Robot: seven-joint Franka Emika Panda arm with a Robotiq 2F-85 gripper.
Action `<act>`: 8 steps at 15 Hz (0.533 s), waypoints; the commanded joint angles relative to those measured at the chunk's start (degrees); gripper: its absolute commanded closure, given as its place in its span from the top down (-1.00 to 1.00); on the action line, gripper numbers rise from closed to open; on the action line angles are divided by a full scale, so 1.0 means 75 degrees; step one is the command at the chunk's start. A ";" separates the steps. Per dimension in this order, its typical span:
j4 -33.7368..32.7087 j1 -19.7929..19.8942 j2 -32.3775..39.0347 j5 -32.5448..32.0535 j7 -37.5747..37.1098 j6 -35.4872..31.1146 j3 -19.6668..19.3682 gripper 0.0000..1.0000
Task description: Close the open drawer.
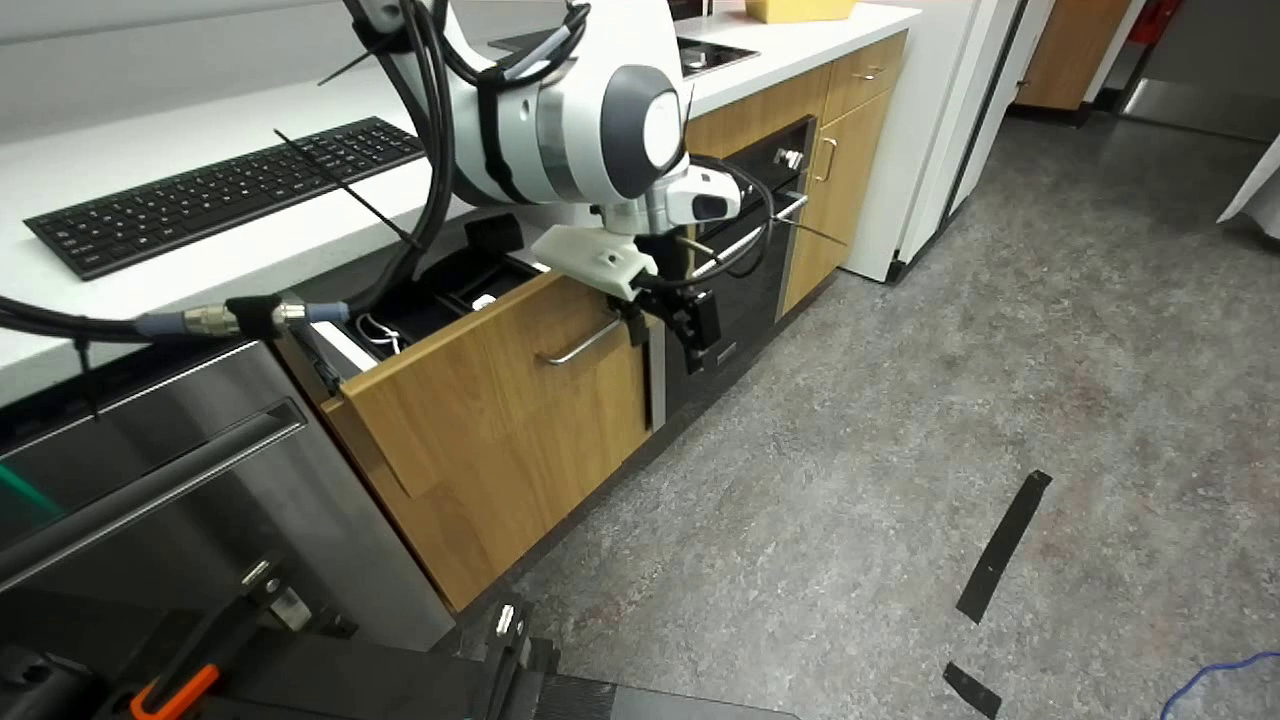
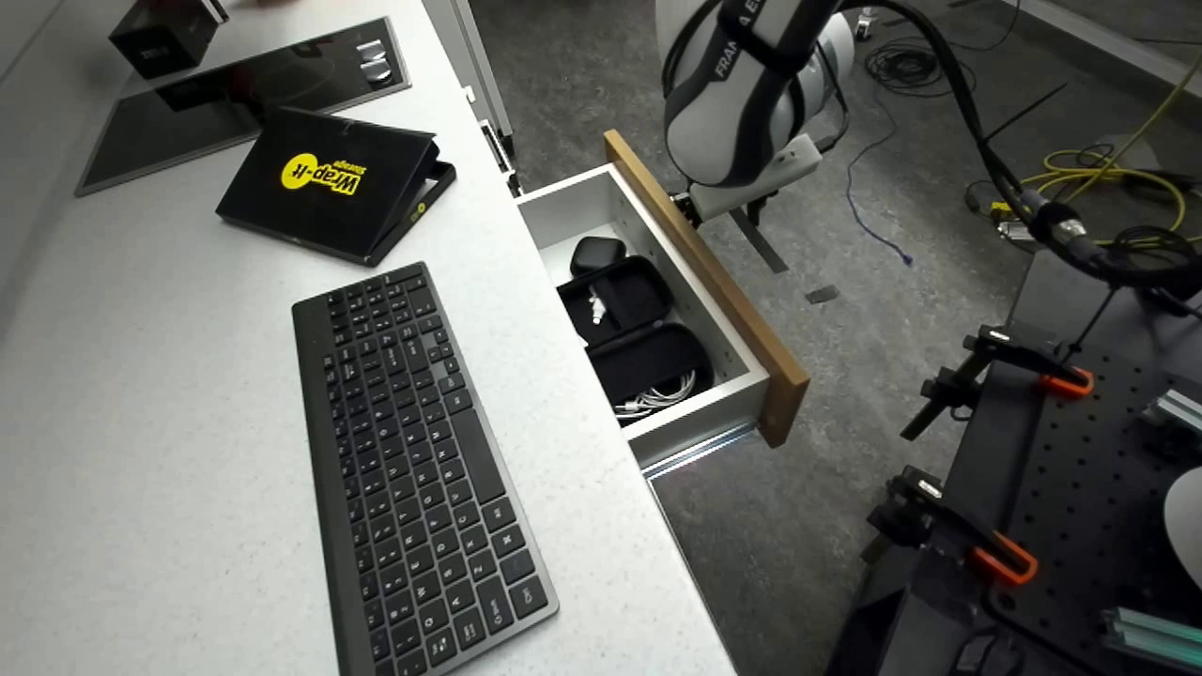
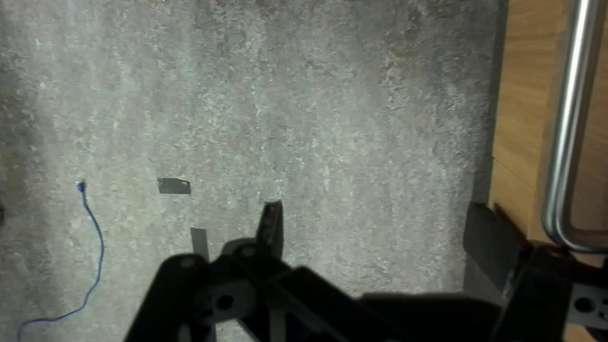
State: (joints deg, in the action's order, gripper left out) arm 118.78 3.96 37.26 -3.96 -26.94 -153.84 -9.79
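The drawer is pulled out, its oak front panel (image 1: 470,400) standing clear of the cabinet. In an exterior view its front (image 2: 718,282) runs along the counter side, with white walls and black cases inside. The slim silver bar handle (image 1: 580,345) also shows at the right of the wrist view (image 3: 565,142). My gripper (image 1: 667,345) is open and empty, pointing down outside the front, by one end of the handle. In the wrist view the gripper (image 3: 377,213) has one finger close beside the front; I cannot tell whether it touches. An exterior view mostly hides the fingers.
A white counter (image 2: 225,394) bears a black keyboard (image 2: 423,469), a black box (image 2: 329,183) and a cooktop (image 2: 254,94). A black oven (image 1: 745,270) stands beside the drawer, and a steel appliance (image 1: 230,500) on its other side. A black table with clamps (image 2: 1061,488) stands opposite.
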 commanded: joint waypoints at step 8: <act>-0.3110 -0.0584 0.1389 0.1178 0.0808 0.2361 0.1452 1.00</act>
State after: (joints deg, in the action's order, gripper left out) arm 101.61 0.60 44.54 0.82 -24.65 -142.20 -1.63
